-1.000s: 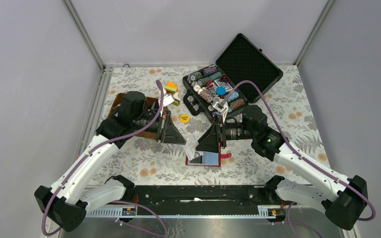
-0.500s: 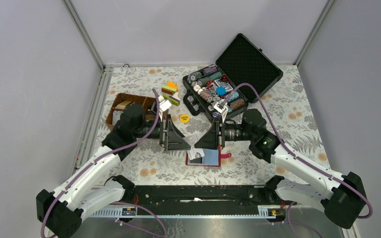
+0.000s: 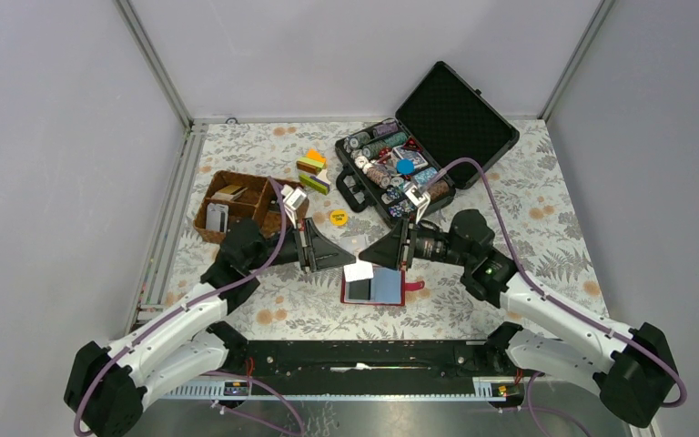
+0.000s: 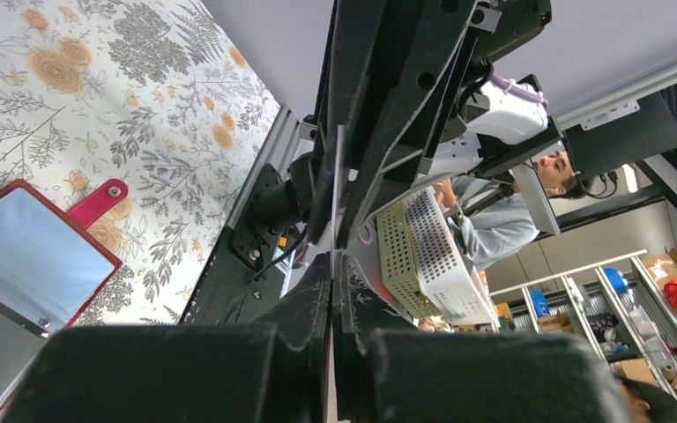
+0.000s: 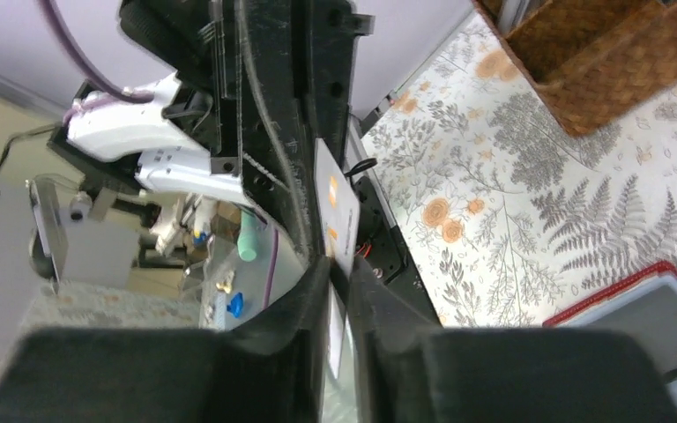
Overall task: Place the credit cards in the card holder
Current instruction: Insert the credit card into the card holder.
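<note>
The red card holder (image 3: 388,288) lies open on the floral table, showing a light blue inner pocket and a dark card (image 3: 358,291) in its left half. A white credit card (image 3: 358,270) hangs just above its left edge, between both grippers. My left gripper (image 3: 344,262) is shut on it; the left wrist view shows the card (image 4: 336,194) edge-on between the closed fingers (image 4: 333,264). My right gripper (image 3: 370,259) faces it and is opening to release the card (image 5: 335,207), which has orange marks. The holder also shows in the left wrist view (image 4: 26,256) and the right wrist view (image 5: 643,308).
A brown wicker basket (image 3: 237,205) holding cards stands at the left. An open black case (image 3: 437,127) of poker chips stands behind the grippers. A yellow chip (image 3: 338,217) and coloured blocks (image 3: 312,168) lie between them.
My left arm has shifted a little beside the card holder, and it now meets the right gripper at the white card. The right gripper has shifted slightly.
</note>
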`<state>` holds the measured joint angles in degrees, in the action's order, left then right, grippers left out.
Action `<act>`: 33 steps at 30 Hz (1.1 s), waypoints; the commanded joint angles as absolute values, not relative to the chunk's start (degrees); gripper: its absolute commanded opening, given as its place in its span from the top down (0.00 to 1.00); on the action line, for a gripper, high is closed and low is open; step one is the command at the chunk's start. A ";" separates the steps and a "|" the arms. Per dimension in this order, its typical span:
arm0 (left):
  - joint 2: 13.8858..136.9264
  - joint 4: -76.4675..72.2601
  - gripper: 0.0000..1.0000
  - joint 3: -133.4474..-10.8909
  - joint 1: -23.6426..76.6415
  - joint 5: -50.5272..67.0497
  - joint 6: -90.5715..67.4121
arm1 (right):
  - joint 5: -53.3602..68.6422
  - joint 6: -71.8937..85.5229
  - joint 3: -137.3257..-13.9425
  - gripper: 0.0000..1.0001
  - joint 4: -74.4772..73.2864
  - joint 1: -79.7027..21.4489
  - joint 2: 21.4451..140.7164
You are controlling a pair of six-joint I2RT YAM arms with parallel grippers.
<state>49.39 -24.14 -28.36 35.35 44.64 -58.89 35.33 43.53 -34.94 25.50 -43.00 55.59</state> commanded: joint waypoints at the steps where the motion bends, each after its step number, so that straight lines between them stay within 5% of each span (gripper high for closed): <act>1: 48.45 -22.17 1.00 -28.05 35.68 38.53 -55.67 | 22.75 39.02 -37.78 0.60 11.81 -42.88 53.75; 4: 50.66 -8.33 1.00 -30.15 35.73 31.87 -47.61 | 6.88 36.28 -40.33 0.25 -6.24 -42.89 52.85; 8: 59.05 -2.72 1.00 -31.76 37.31 30.07 -42.74 | -6.46 35.53 -41.54 0.17 -19.80 -42.87 53.03; 21: 81.47 -16.26 1.00 -33.13 39.63 40.56 -44.54 | -12.50 37.43 -38.96 0.19 -27.16 -42.40 64.49; 33: 91.73 -23.77 1.00 -34.07 39.64 42.14 -47.02 | -9.34 37.91 -35.69 0.48 -22.42 -41.57 69.74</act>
<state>90.06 -17.15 -31.90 39.38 40.14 -46.22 -9.10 37.41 -36.25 -24.62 -42.06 69.41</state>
